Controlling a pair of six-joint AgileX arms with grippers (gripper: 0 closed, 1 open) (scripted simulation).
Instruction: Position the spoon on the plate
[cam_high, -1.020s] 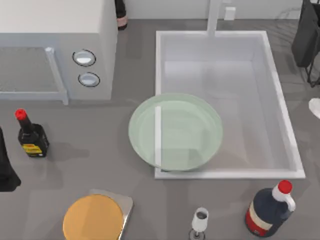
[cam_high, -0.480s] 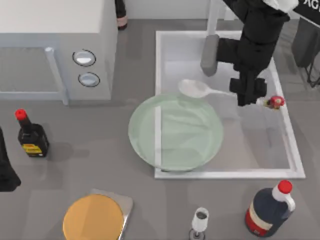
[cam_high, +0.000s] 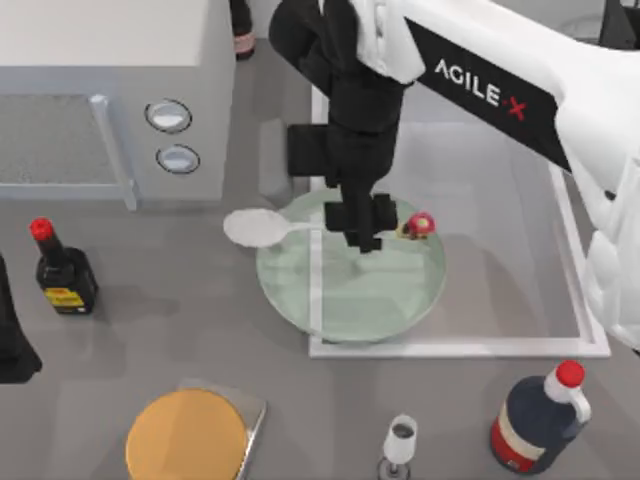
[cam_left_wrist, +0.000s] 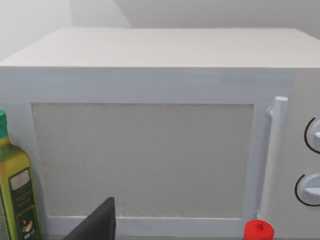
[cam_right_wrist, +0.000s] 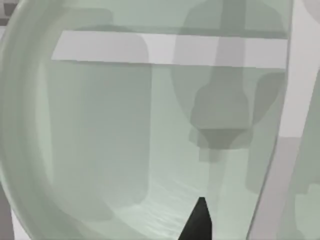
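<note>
The spoon (cam_high: 300, 228) is white, with an oval bowl, a slim handle and a small red-and-yellow ornament at the handle's end. It lies about level, bowl to the left and ornament to the right. The bowl is beyond the left rim of the plate (cam_high: 340, 300). The plate is large, round, shallow, pale green and translucent, lying across the near left corner of the white tray.
</note>
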